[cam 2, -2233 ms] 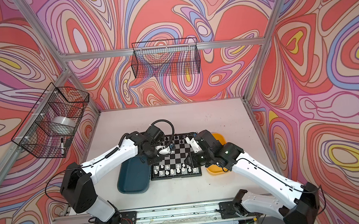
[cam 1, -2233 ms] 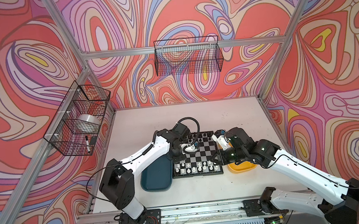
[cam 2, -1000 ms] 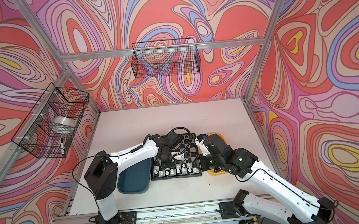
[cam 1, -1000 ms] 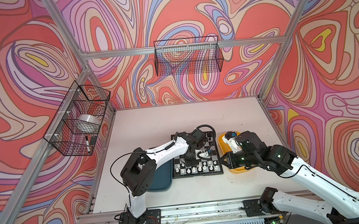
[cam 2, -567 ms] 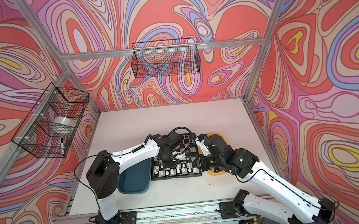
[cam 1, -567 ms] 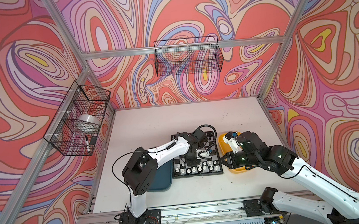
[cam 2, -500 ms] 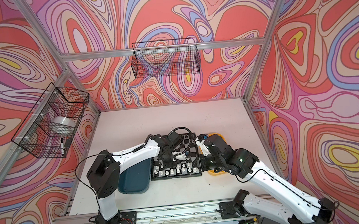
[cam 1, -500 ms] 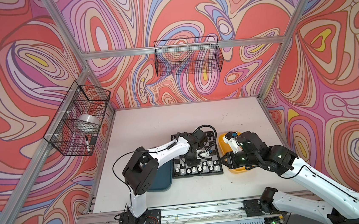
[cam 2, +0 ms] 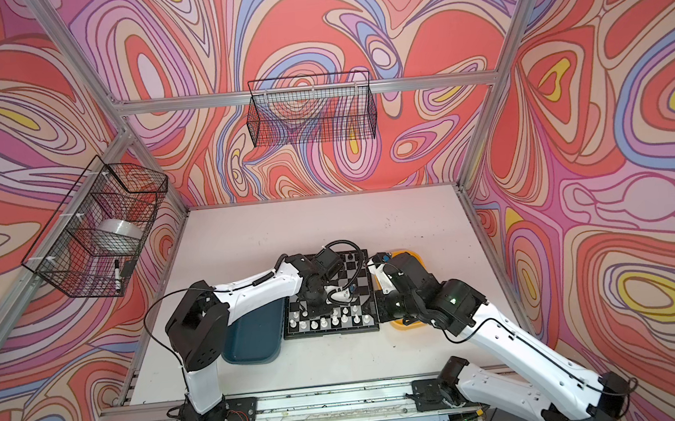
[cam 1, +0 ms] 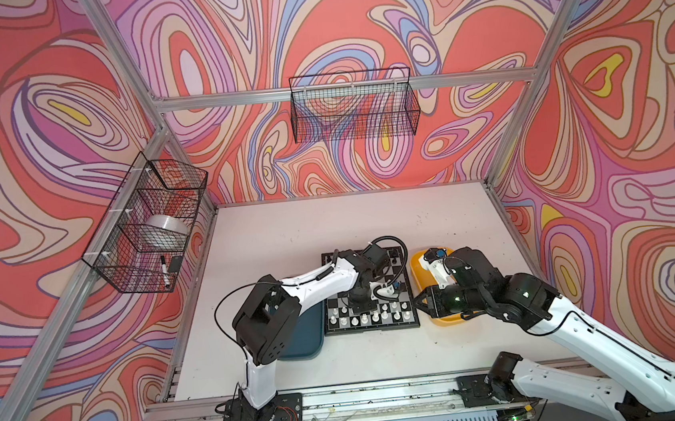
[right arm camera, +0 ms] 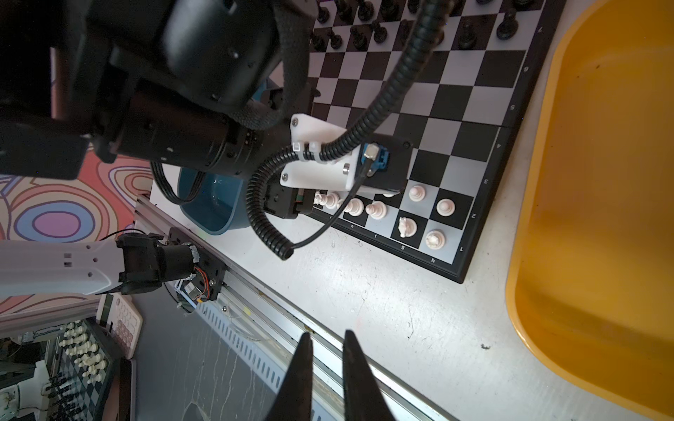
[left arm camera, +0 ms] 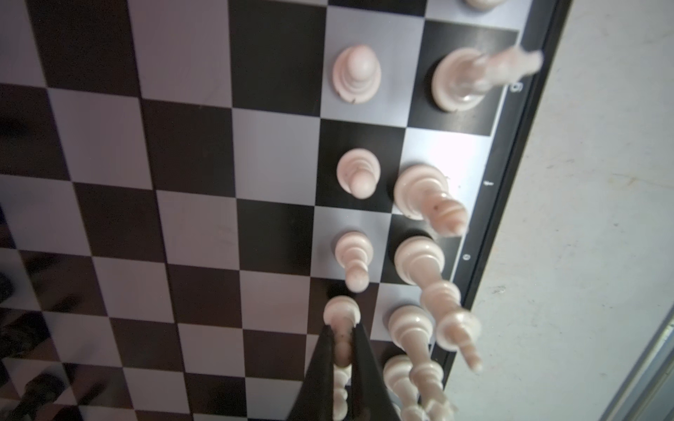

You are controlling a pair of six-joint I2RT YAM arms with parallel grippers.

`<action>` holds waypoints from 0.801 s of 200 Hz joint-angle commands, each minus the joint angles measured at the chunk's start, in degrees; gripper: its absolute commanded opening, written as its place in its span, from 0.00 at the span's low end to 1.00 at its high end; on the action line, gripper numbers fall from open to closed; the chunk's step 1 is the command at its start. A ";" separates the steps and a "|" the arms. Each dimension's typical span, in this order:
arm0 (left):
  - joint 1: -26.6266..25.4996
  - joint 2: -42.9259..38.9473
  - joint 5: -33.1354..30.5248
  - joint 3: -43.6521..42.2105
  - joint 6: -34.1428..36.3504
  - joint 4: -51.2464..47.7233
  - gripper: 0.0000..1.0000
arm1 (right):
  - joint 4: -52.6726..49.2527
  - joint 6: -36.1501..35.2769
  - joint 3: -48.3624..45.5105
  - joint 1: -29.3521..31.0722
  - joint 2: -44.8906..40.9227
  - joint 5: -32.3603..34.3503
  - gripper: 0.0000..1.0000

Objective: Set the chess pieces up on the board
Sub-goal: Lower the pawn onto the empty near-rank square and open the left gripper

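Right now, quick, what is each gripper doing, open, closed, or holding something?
Left gripper: shut on a small white plastic pawn standing on the black-framed chequered chessboard.
Right gripper: jaws close together, holding nothing.

Evenly and brightly lit from above in both top views — soft, short shadows under the arms on the pale desk. Straight frame rails bowed slightly toward the picture edges. Left wrist view sharp on the board, softer and smeared on the nearest white chess pieces; pale glare on one silvery square by the rim. Right wrist view dim along one side, blurred and dark on the close tool fingers — warm sheen across the yellow tray.
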 commanded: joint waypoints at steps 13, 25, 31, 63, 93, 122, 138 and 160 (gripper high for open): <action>-0.48 1.27 -0.61 -1.32 0.35 0.25 0.09 | -0.04 0.23 -0.74 0.21 -0.58 0.60 0.16; -0.41 1.06 -0.70 -1.69 0.45 0.44 0.10 | -0.02 0.18 -0.67 0.20 -0.59 0.51 0.16; -0.47 1.06 -0.81 -1.78 0.45 0.48 0.09 | 0.02 0.22 -0.69 0.25 -0.59 0.59 0.16; -0.46 0.79 -1.01 -2.22 0.63 0.57 0.11 | 0.18 0.06 -0.56 0.25 -0.25 0.56 0.16; -0.41 0.57 -1.06 -2.31 0.65 0.57 0.16 | 0.12 -0.20 -0.37 0.25 0.05 0.51 0.16; -0.46 0.38 -1.37 -2.10 0.72 0.55 0.20 | 0.27 -0.33 -0.38 0.20 0.13 0.42 0.16; -0.43 0.20 -1.38 -1.88 0.72 0.57 0.21 | 0.33 -0.42 -0.48 0.25 0.20 0.43 0.16; -0.46 -0.09 -1.54 -1.40 0.76 0.33 0.23 | 0.33 -0.49 -0.32 0.19 0.46 0.41 0.16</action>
